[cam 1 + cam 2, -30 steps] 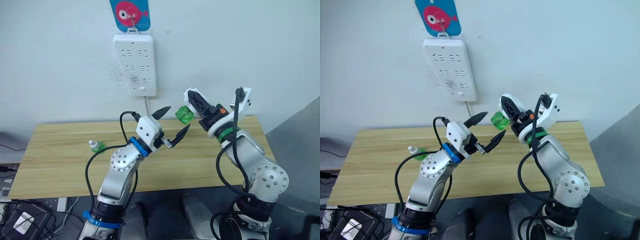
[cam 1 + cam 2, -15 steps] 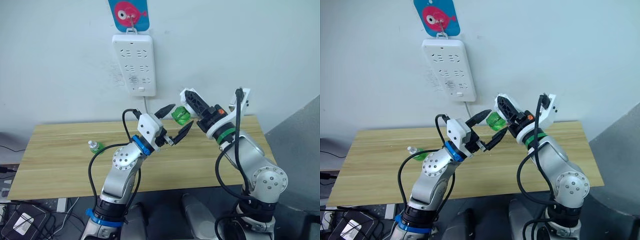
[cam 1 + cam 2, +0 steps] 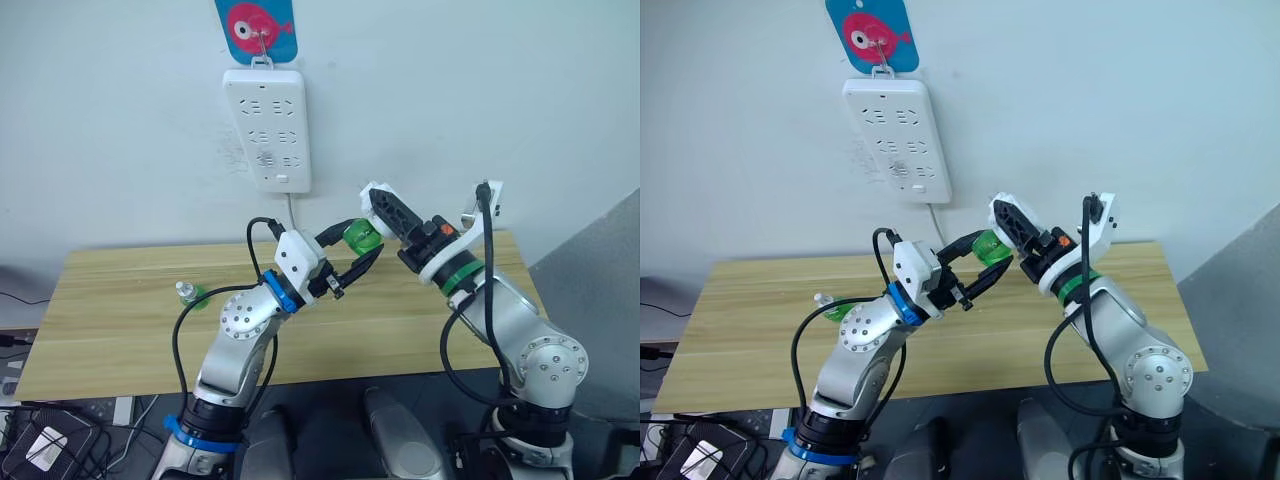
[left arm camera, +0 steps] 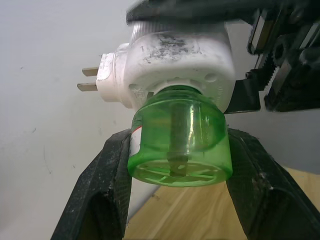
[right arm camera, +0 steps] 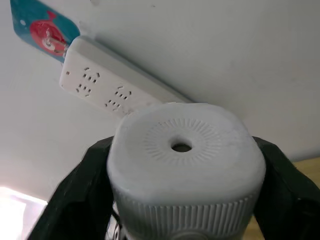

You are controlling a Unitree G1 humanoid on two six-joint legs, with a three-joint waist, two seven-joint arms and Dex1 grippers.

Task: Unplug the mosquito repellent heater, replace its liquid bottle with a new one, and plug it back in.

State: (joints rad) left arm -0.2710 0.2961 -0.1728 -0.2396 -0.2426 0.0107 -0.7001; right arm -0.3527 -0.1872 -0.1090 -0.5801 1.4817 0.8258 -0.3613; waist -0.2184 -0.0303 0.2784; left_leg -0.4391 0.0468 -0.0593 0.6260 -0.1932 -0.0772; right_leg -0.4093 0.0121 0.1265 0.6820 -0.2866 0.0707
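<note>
A small white rounded plastic mosquito repellent heater (image 4: 175,60) is held in the air above a light wooden tabletop (image 3: 120,300), clamped between the black fingers of the right gripper (image 5: 182,200); its round vent hole is seen in the right wrist view, and its two metal prongs point sideways. A translucent green liquid bottle (image 4: 180,145) is screwed into the heater's underside, and the fingers of the left gripper (image 3: 356,247) are closed against its two sides. A second small green bottle (image 3: 190,293) lies on the tabletop, well apart on the robot's left. A long white power strip (image 3: 268,128) is hung on the pale wall beneath a blue card with a pink fish (image 3: 258,25). Black cables (image 3: 40,425) are seen on the floor.
</note>
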